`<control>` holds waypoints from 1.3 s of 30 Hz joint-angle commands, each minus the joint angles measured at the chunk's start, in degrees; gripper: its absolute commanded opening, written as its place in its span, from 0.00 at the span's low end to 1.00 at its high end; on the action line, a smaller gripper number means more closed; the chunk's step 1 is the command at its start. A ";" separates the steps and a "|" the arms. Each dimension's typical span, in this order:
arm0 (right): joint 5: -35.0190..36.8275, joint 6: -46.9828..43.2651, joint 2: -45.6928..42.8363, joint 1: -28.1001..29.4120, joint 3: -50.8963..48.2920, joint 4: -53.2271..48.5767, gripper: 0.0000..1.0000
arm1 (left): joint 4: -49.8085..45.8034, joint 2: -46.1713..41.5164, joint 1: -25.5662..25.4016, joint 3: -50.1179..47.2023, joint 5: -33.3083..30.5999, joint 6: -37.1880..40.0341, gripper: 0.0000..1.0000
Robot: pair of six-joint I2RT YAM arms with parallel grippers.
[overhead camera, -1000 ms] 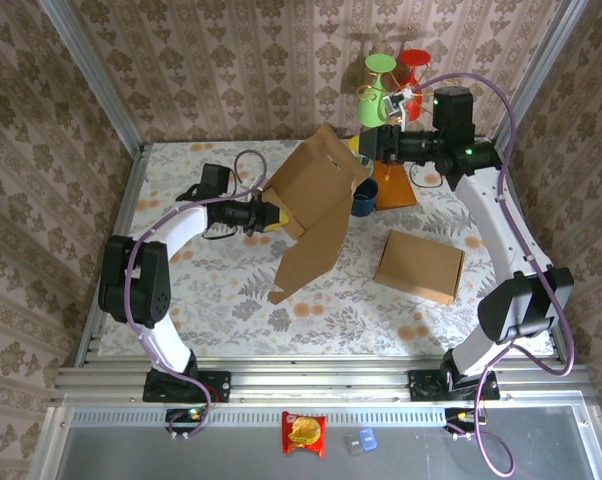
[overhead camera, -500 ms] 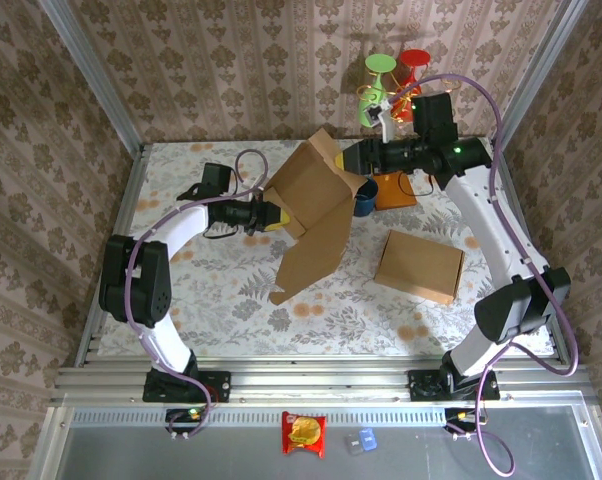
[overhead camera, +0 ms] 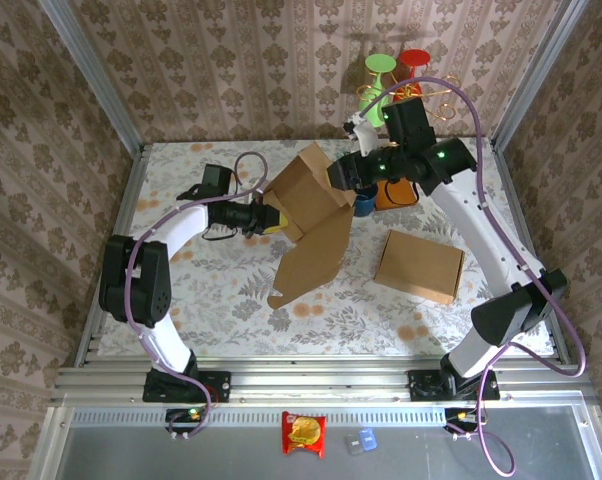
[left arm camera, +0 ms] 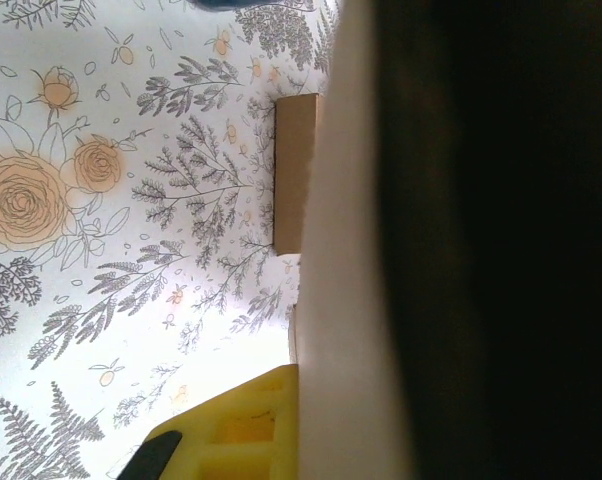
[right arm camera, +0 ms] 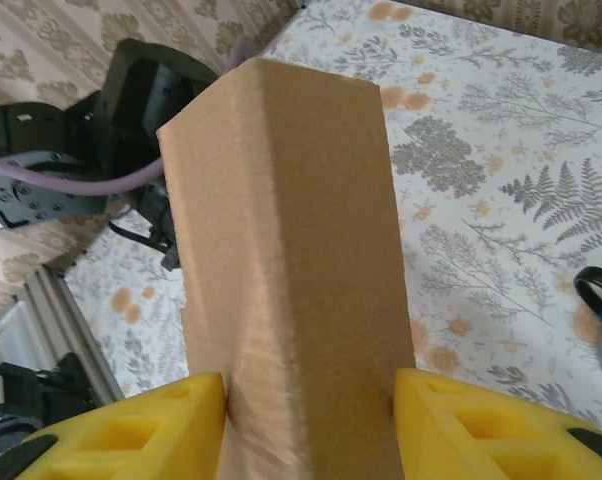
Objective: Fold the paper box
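From above, the half-folded paper box (overhead camera: 311, 215) hangs over the middle of the table (overhead camera: 211, 290). The left gripper (overhead camera: 273, 217) is clamped on its left panel, the right gripper (overhead camera: 343, 175) on its top corner. Left wrist: a yellow fingertip (left arm camera: 246, 430) presses the cardboard. Right wrist: both yellow pads (right arm camera: 171, 425) pinch a folded edge.

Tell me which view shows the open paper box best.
The top external view: the paper box appears whole, flaps open, held by the left end effector and right end effector. The right wrist view gives one folded corner close up; the left wrist view, a blurred, shadowed panel.
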 commanded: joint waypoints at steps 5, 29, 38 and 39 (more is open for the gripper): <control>9.52 -4.54 0.92 3.11 2.88 -4.51 0.48 | -3.10 -0.62 -0.12 3.23 -1.01 1.81 0.00; 57.09 -5.44 12.85 15.90 11.41 -12.53 0.36 | -7.15 -1.33 -0.68 4.73 -4.53 2.54 0.00; 67.99 -2.82 19.07 16.63 17.67 -19.24 0.09 | -11.37 -0.70 -2.74 6.82 -9.10 0.05 0.00; 68.63 -2.60 19.63 16.56 18.06 -19.81 0.07 | -11.99 -0.76 -3.03 7.07 -9.71 -0.09 0.00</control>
